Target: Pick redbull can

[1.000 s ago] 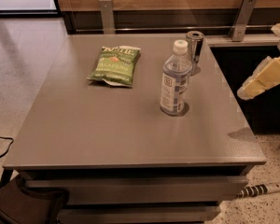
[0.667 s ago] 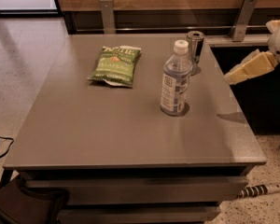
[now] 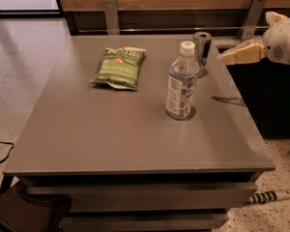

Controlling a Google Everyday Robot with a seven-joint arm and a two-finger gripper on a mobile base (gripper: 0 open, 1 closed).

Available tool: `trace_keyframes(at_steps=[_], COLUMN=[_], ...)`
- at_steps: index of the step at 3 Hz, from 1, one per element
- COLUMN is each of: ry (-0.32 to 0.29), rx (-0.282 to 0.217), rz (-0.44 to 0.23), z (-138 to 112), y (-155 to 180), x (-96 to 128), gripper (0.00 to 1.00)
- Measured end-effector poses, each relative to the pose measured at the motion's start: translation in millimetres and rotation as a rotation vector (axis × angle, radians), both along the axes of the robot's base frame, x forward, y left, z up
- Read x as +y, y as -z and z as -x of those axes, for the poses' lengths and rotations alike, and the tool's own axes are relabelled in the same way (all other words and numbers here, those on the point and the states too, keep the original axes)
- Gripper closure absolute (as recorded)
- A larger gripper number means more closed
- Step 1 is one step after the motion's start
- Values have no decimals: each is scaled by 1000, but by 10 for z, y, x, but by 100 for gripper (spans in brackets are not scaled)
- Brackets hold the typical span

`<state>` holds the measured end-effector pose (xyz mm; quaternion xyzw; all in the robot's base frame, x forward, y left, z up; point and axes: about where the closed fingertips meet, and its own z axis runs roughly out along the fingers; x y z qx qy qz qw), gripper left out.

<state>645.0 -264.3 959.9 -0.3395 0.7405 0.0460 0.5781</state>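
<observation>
The redbull can, slim and silvery-grey with a dark top rim, stands upright near the table's far right edge. It is just behind and to the right of a clear water bottle with a white cap. My gripper comes in from the right edge at can height. It is open and empty. Its nearer cream finger points left, and its tip is a short gap to the right of the can, not touching it.
A green chip bag lies flat at the table's back left. The grey table has its right edge just below my gripper. A wooden wall with metal brackets runs behind. A cable lies on the floor at lower right.
My gripper has moved left and slightly up, from beyond the table's right edge to close beside the can. The can, bottle and chip bag have not moved.
</observation>
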Motion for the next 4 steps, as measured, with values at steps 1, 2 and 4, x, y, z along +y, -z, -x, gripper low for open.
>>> trace_keyframes(at_steps=[1,2,4], ry=[1,2,-118], rx=[11,12,-1], rz=[13,15,-356], z=[32,37,-375], y=[-5,-7,381], x=[6,4,465], gripper=[0,0,0])
